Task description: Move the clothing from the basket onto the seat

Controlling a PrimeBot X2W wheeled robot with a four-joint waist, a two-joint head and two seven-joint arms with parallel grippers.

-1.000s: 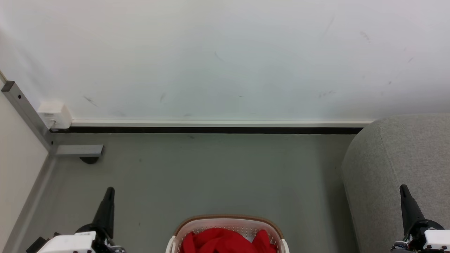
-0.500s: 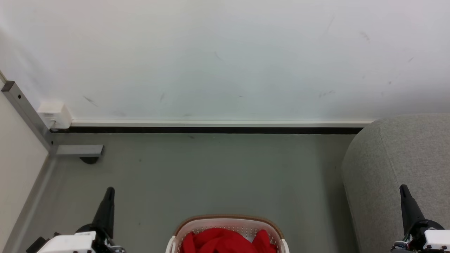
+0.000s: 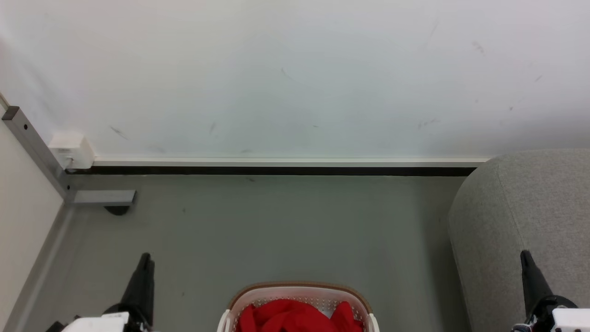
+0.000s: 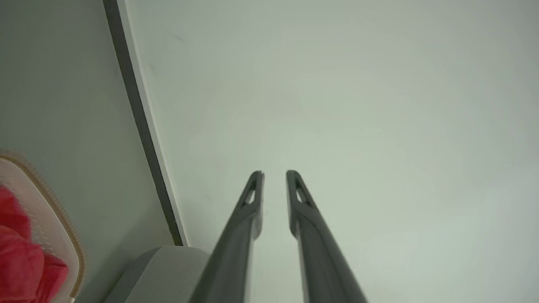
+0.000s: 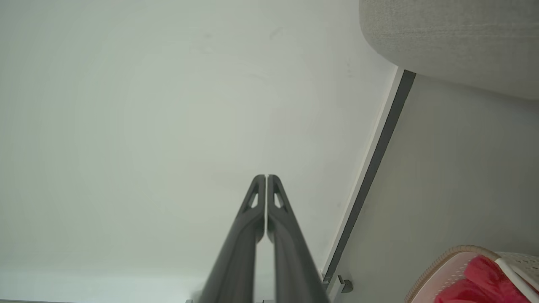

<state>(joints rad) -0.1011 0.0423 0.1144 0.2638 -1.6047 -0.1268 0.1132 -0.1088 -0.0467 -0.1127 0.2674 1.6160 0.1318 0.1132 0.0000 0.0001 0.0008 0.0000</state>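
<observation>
Two grippers, two different states. My left gripper (image 4: 274, 173) holds its fingers a narrow gap apart with nothing between them. My right gripper (image 5: 266, 176) has its fingers pressed together at the tips, and it is empty too. The wrist views tell me that. From the head view each gripper is one dark blade seen edge-on at a lower corner, and no gap can be read there.

The head view gives the layout instead. The laundry basket (image 3: 299, 286) stands on the floor (image 3: 276, 230) at the bottom centre, between my arms and cut by the frame edge. The red clothing (image 3: 290, 316) lies heaped inside it. The grey sofa (image 3: 530, 207) rises at the right, its rounded end behind my right gripper (bare floor separates it from the basket).

The right wrist view adds the sofa's woven texture and the basket's perforated wall. The left wrist view catches the tan rim.

The floor is smooth and grey-green. It meets a white wall (image 3: 295, 69) with faint scuff marks at a black baseboard (image 3: 276, 170) topped by a white strip. At the left corner a small white box is on the wall beside a grey metal post (image 3: 32, 147).
</observation>
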